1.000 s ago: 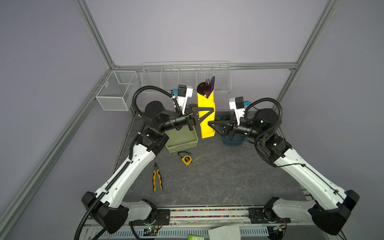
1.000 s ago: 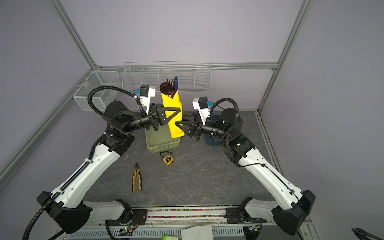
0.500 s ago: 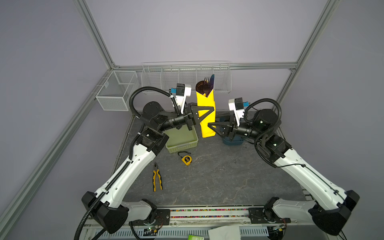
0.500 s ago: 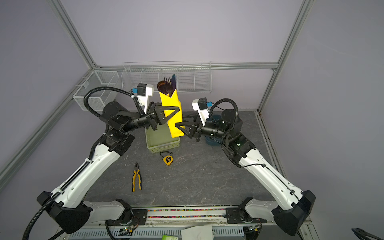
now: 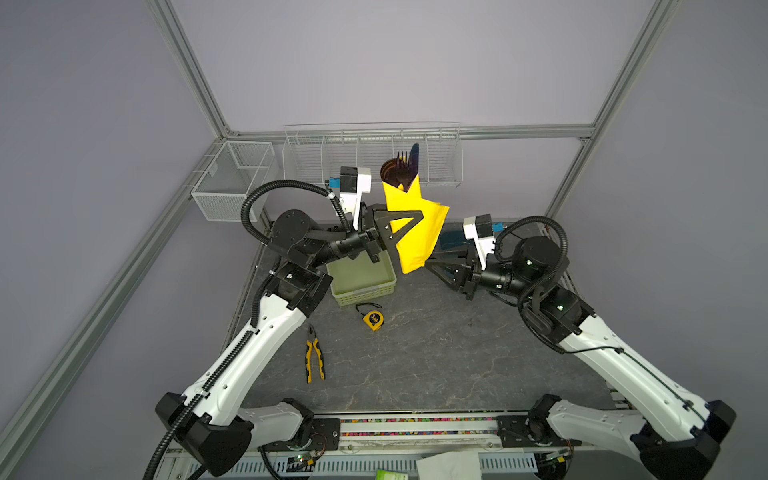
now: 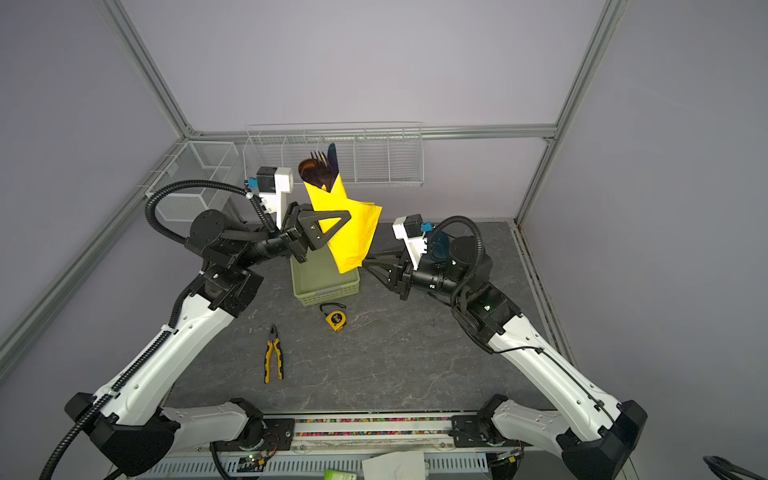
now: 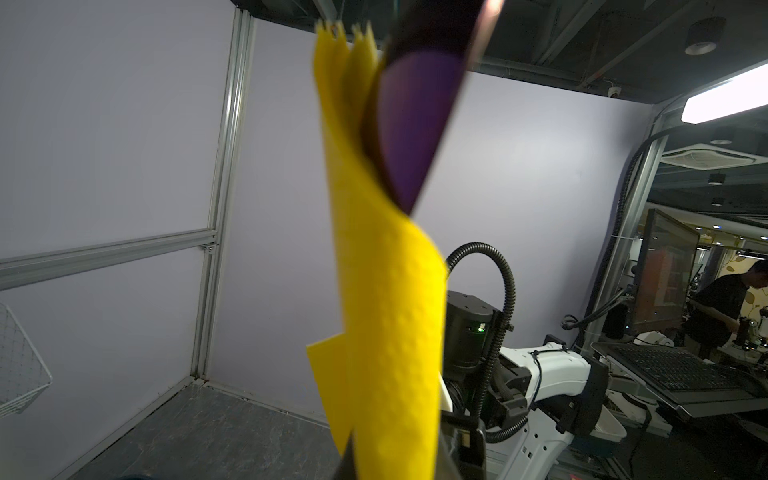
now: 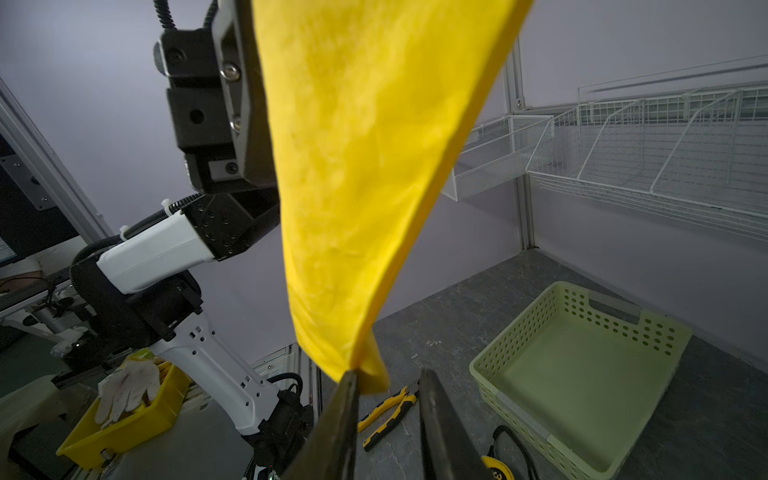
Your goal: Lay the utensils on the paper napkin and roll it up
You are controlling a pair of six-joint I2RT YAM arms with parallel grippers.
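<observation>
The left gripper (image 5: 417, 216) stays clenched on the bright yellow paper napkin (image 5: 419, 245) above the pale green plastic basket (image 5: 365, 293). The right gripper (image 8: 388, 374), not yet shut, has narrowed at the napkin's bottom tip, but a wide flap hangs loose from the roll.

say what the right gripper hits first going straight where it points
Likely the lower tip of the paper napkin, right at the fingertips of the right gripper; depth beyond is unclear.

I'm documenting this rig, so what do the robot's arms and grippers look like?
White shells, black joints and ribbed black cable hoses on the left arm and right arm. The left gripper and right gripper have black triangular open-frame fingers, each with a white camera mount and blue plug.
</observation>
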